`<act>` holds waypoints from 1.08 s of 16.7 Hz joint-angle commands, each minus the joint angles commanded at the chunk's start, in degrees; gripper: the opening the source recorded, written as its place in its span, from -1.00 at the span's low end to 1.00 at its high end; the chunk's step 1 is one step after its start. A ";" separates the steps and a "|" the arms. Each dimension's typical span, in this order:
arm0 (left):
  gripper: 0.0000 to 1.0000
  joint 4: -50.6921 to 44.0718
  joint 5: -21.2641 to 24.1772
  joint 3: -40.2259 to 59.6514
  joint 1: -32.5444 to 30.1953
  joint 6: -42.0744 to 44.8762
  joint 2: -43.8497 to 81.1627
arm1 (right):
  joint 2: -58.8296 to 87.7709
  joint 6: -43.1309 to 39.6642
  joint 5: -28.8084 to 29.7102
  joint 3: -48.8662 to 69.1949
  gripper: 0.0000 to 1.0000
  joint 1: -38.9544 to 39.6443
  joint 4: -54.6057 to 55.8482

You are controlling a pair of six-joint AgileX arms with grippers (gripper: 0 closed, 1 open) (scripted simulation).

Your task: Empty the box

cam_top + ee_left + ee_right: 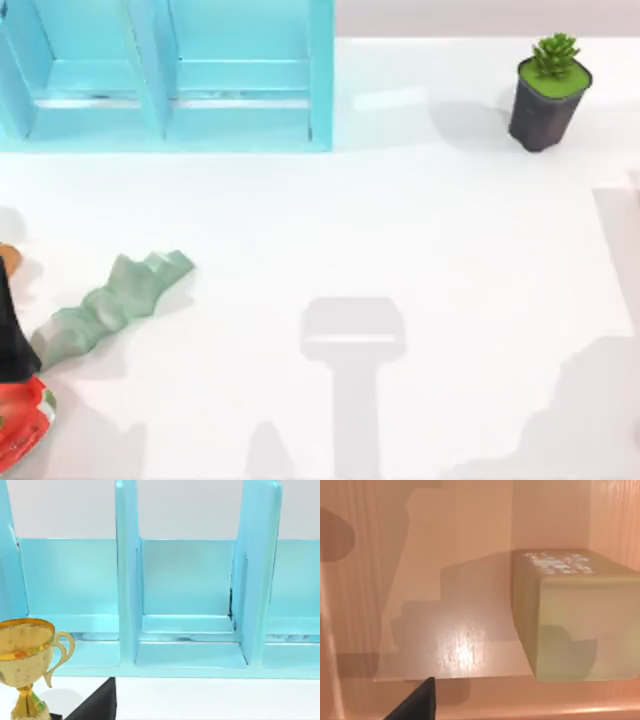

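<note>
Peach-coloured walls and a glossy floor of the box (460, 645) show in the right wrist view; 1 pale green block (570, 615) sits inside it against a wall, its top face mottled white; a dark fingertip (417, 702) of the right claw juts in at the edge, and I cannot tell how far that claw is open or whether it grips anything.

From above, a blue rack (170, 75) stands at the table's far left; 2 of its bays show there and both look bare; the left wrist view faces the rack (190, 605) and shows 3 bays, bare as well; a gold trophy (27, 665) stands just in front of it; a dark fingertip (97, 702) of the left claw shows beside the trophy, its state unclear too.

On the table (400, 240) a ridged green piece (110, 305) lies at the left, a red-and-green object (22, 420) near it at the left edge; a potted succulent (548, 92) stands far right.
</note>
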 joint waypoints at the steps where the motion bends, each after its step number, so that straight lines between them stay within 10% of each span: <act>1: 1.00 0.00 0.00 0.00 0.00 0.00 0.00 | 2.69 -0.90 0.01 2.39 1.00 -0.96 -1.91; 11: 1.00 0.00 0.00 0.00 0.00 0.00 0.00 | 7.66 -2.49 0.03 6.01 1.00 -2.62 -4.49; 18: 1.00 0.00 0.00 0.00 0.00 0.00 0.00 | 12.26 -2.41 0.03 -5.85 1.00 -2.69 12.87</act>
